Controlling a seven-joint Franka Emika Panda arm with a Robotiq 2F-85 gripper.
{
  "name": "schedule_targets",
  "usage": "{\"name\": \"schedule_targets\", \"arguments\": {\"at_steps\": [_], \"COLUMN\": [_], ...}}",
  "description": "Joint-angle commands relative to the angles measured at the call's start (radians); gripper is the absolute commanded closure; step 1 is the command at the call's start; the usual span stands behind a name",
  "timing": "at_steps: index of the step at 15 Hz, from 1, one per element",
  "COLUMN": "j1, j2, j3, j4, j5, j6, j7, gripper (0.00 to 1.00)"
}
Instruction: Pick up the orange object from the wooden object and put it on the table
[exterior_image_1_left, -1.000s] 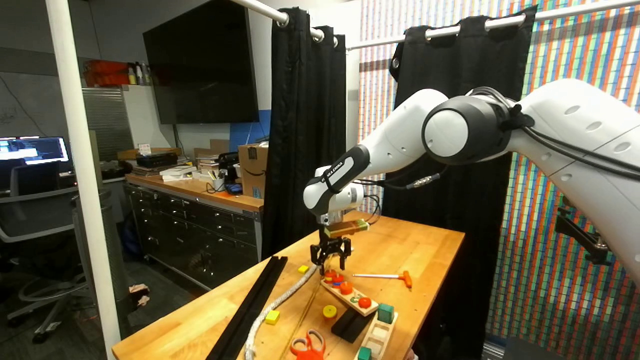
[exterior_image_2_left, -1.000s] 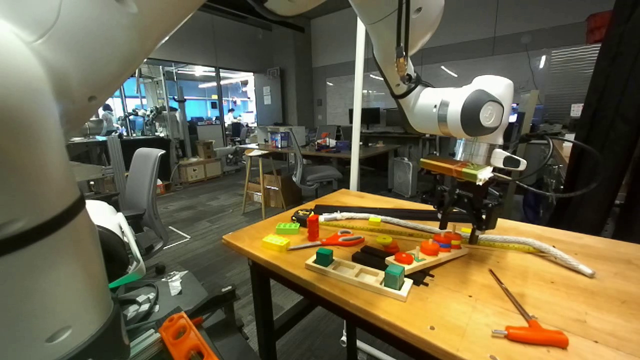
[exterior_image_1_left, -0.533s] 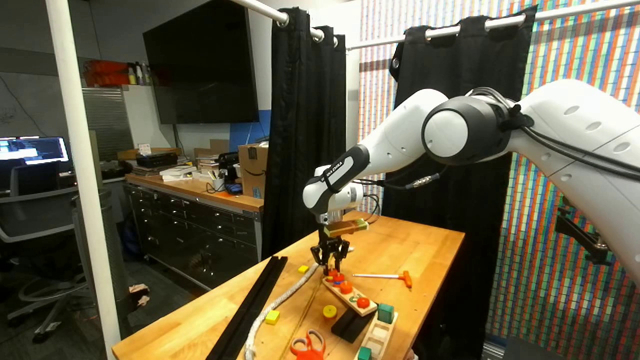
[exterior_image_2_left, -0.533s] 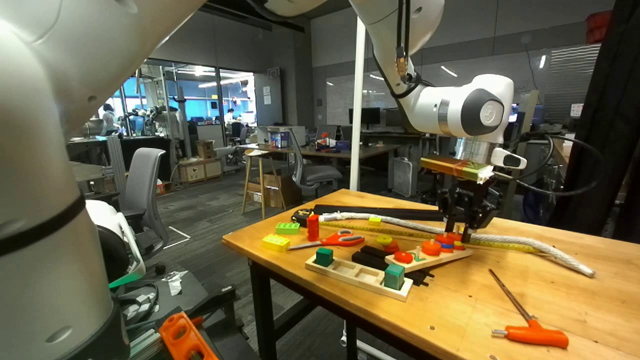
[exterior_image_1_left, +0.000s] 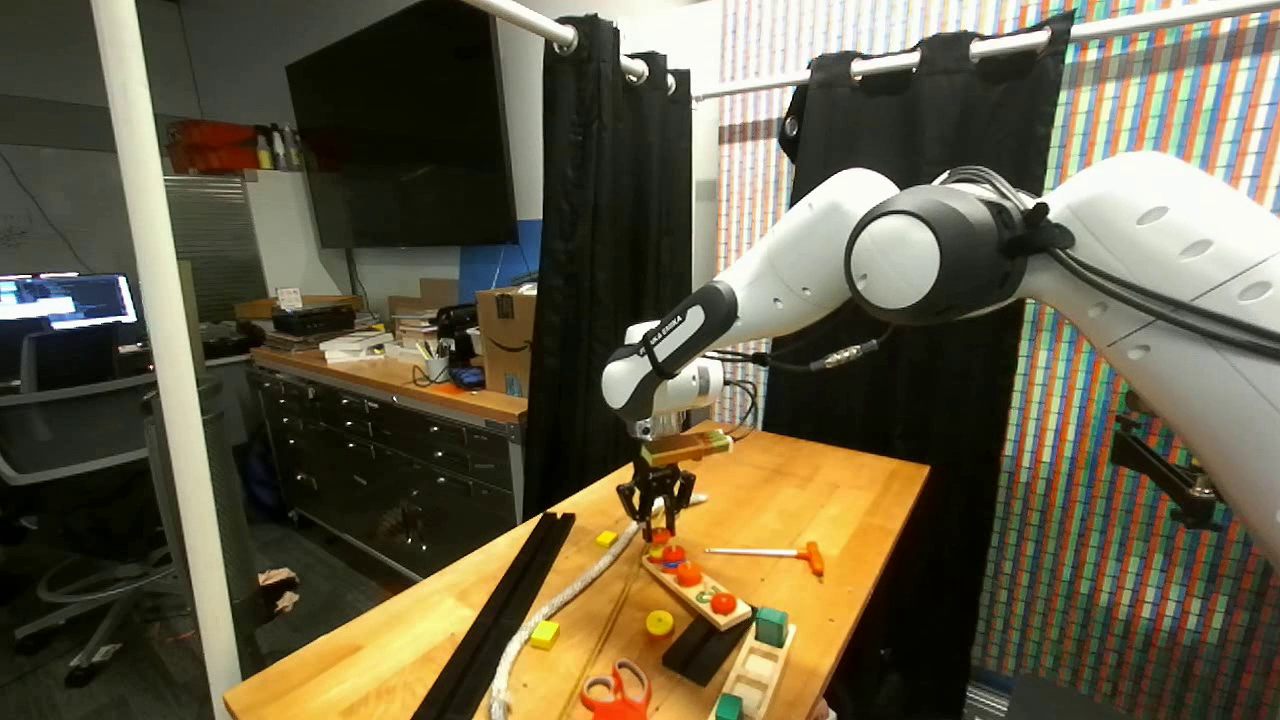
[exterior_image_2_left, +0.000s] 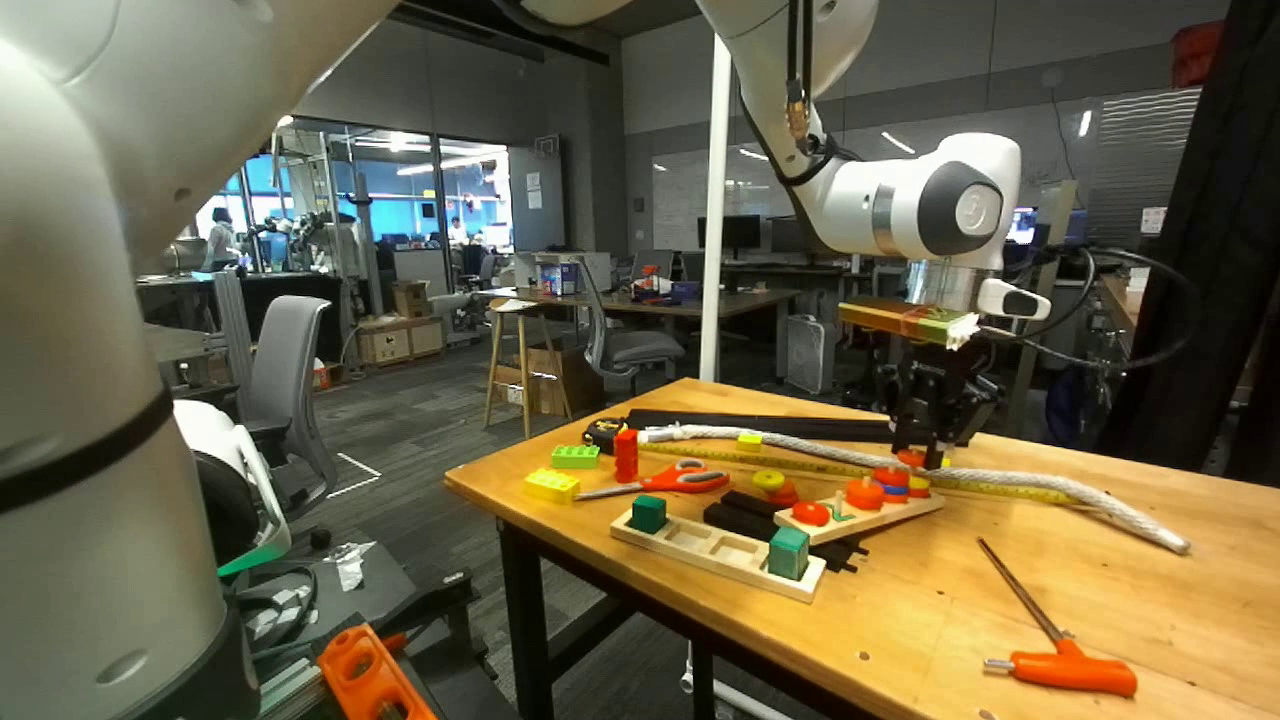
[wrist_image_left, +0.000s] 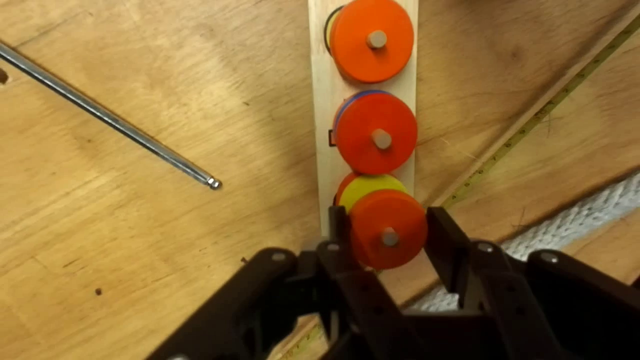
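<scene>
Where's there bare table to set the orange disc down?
Bare table lies between the hex key and white rope, also between hex key and wooden block. Crowded: the block's end away from the fingers, by the tray and black piece.

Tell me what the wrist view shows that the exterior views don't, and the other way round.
Only the wrist view shows a small black square outline on the wooden block. Only the exterior views show the scissors, green cubes and driver handle. Wrist and exterior views share the end effector gripping an orange disc at the block's end, plus the rope, tape and driver shaft.
</scene>
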Motion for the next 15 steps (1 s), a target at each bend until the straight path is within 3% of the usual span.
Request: {"name": "schedule_targets", "arguments": {"at_steps": [1, 6, 15], "j1": [0.042, 0.060, 0.051], "j2": [-0.083, -0.156, -0.240], "j3": [-0.031, -0.015, 0.065], "j4": [-0.064, -0.138, -0.380], "j5": [-0.019, -0.011, 0.049], "j6": [0.024, 0.022, 0.040], "j7": [0.055, 0.043, -0.115], "gripper": [0.82, 0.82, 0.82]}}
